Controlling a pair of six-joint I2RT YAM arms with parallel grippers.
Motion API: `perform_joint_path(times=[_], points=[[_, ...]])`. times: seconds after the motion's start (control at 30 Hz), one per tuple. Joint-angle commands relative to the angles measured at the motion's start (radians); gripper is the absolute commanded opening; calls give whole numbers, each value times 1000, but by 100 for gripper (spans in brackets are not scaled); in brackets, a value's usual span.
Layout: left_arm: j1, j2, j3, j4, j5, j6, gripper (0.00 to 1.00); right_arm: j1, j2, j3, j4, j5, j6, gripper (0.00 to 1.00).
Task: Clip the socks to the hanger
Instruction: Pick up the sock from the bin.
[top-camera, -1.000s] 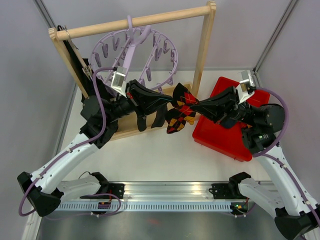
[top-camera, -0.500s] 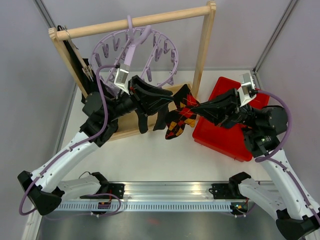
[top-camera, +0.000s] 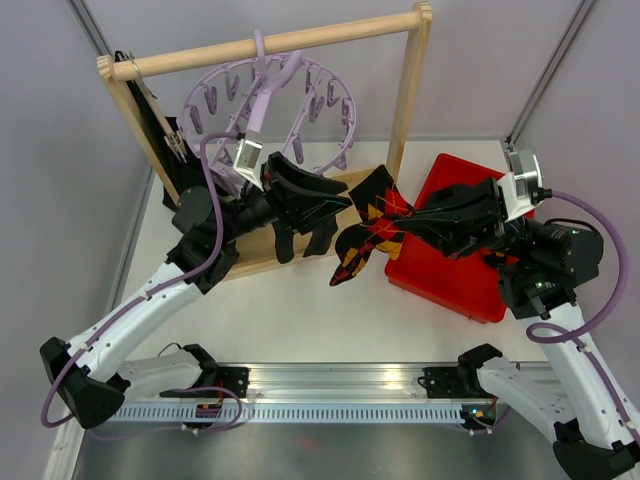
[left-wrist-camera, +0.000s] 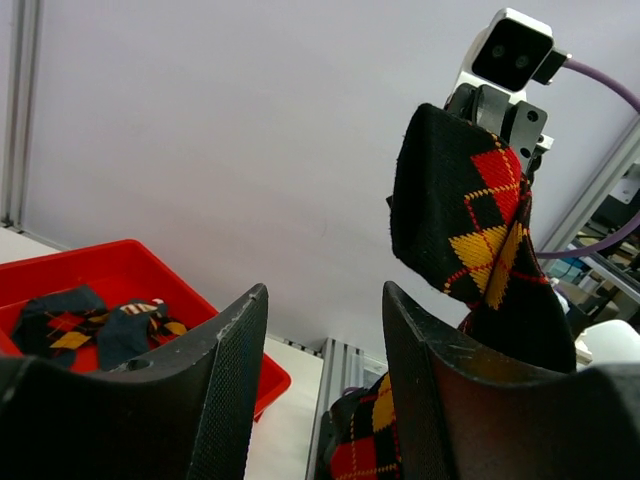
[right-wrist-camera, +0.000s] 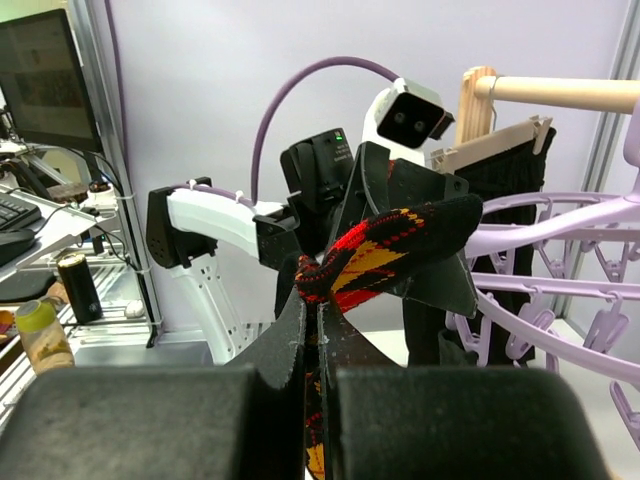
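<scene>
Best to slowly lift the argyle sock (top-camera: 364, 236), pinched in the right end effector (top-camera: 402, 212), toward the hanger (top-camera: 266, 70) at 11 o'clock, past the empty, half-open left end effector (top-camera: 336, 214).

The white table (top-camera: 300, 320) carries three things. A red tray (top-camera: 450, 285) sits on it beneath the right gripper (top-camera: 398, 212) and out to that gripper's right. The wooden rail frame (top-camera: 408, 90) stands on its flat base board below and behind the left gripper (top-camera: 338, 212). Nearer than both grippers, an aluminium rail (top-camera: 340, 385) lies along the table's near edge.
</scene>
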Motion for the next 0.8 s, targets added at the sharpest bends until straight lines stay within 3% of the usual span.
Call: perform_joint_path(times=[0.0,0.27,0.77], points=[[2,13,0,119,40,-74,56,5,5,40,93,-21,45,0],[2,18,-27,267,103,-144,57,5,14,46,126,-22,63,0],[2,91,19,379,129,-241,57,14,37,46,196,-30,117,0]])
